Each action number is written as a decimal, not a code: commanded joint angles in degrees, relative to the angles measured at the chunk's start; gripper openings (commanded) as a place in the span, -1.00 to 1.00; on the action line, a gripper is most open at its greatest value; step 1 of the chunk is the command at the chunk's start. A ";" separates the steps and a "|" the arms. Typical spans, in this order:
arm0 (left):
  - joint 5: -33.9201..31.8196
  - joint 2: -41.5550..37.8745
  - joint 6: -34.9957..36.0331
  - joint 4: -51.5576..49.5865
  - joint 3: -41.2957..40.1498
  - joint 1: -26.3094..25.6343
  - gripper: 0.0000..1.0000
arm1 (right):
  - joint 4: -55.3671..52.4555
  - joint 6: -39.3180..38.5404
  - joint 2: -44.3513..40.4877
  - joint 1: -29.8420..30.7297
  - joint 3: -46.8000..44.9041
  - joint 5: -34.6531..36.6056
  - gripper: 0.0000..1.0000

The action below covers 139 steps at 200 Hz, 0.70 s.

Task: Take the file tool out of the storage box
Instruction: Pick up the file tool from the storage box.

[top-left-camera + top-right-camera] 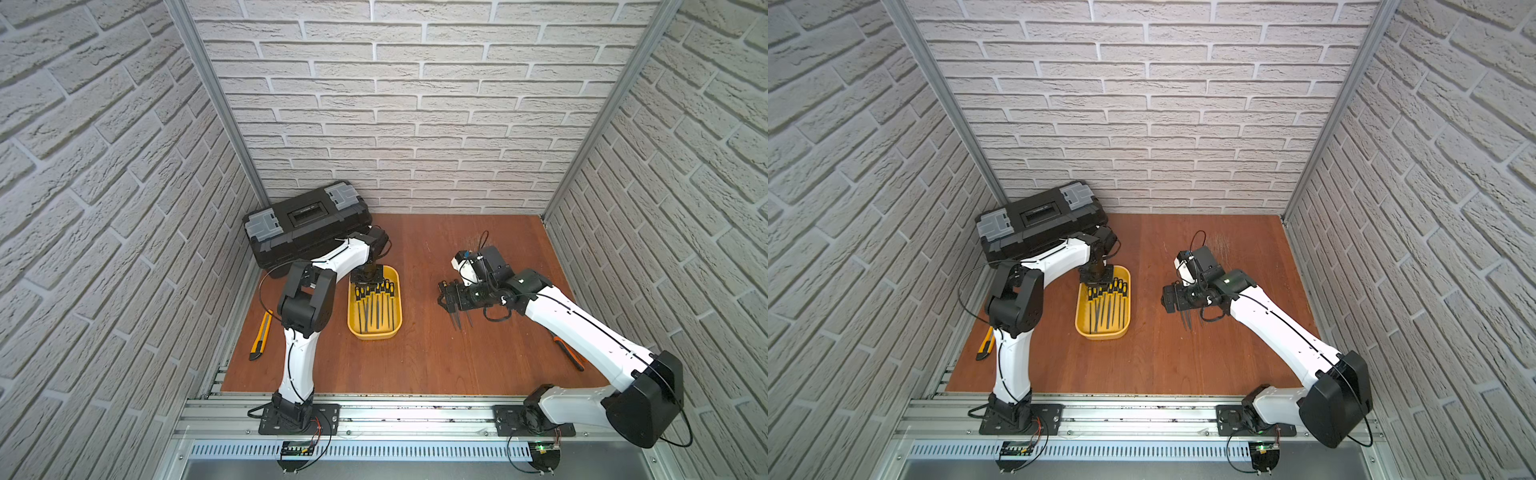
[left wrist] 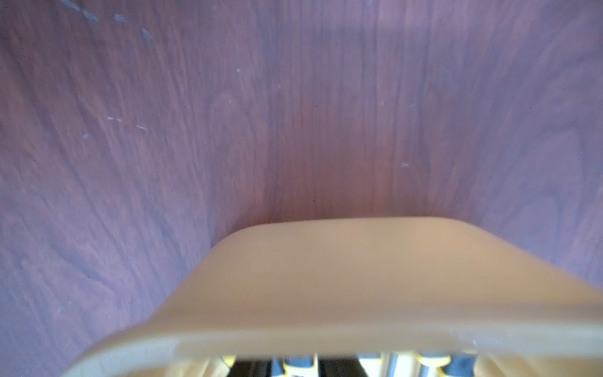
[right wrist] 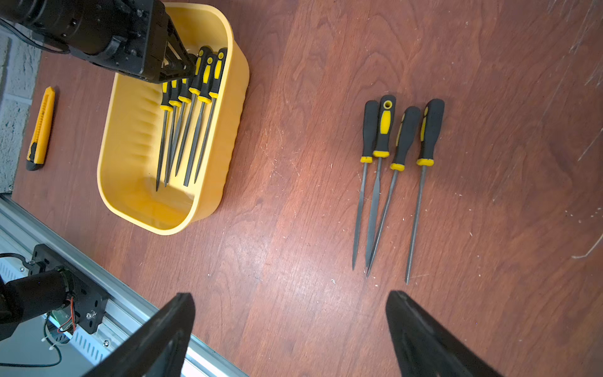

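Note:
The yellow storage box (image 1: 375, 335) (image 1: 1102, 334) (image 3: 130, 137) sits left of centre on the wooden table. Several black-and-yellow file tools (image 1: 376, 305) (image 3: 189, 130) lie in it side by side. My left gripper (image 1: 366, 279) (image 1: 1096, 277) (image 3: 177, 67) points down into the box's far end, its jaws drawn close on a file handle (image 2: 295, 364). The box wall (image 2: 359, 277) fills the lower part of the left wrist view, blurred. My right gripper (image 1: 446, 297) (image 3: 290, 295) hovers open and empty above several files (image 1: 459, 318) (image 3: 391, 163) lying on the table to the right.
A black toolbox (image 1: 307, 224) with grey latches stands at the back left, close behind the left arm. A yellow utility knife (image 1: 261, 336) (image 3: 40, 129) lies by the left wall. An orange-handled tool (image 1: 569, 353) lies under the right arm.

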 commanded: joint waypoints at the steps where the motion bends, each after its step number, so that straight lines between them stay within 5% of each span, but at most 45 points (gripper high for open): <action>1: -1.07 1.92 0.63 -0.51 0.68 0.26 -0.52 | 0.91 0.14 -1.66 0.19 -0.94 0.50 0.92; 108: -2.00 2.84 1.30 -1.05 0.99 -0.07 -0.63 | 0.74 -0.07 -1.81 0.14 -1.04 0.89 0.92; 139: -1.95 3.93 1.36 -1.40 1.69 -0.34 -0.49 | 0.42 -0.15 -2.08 0.19 -0.99 1.14 0.92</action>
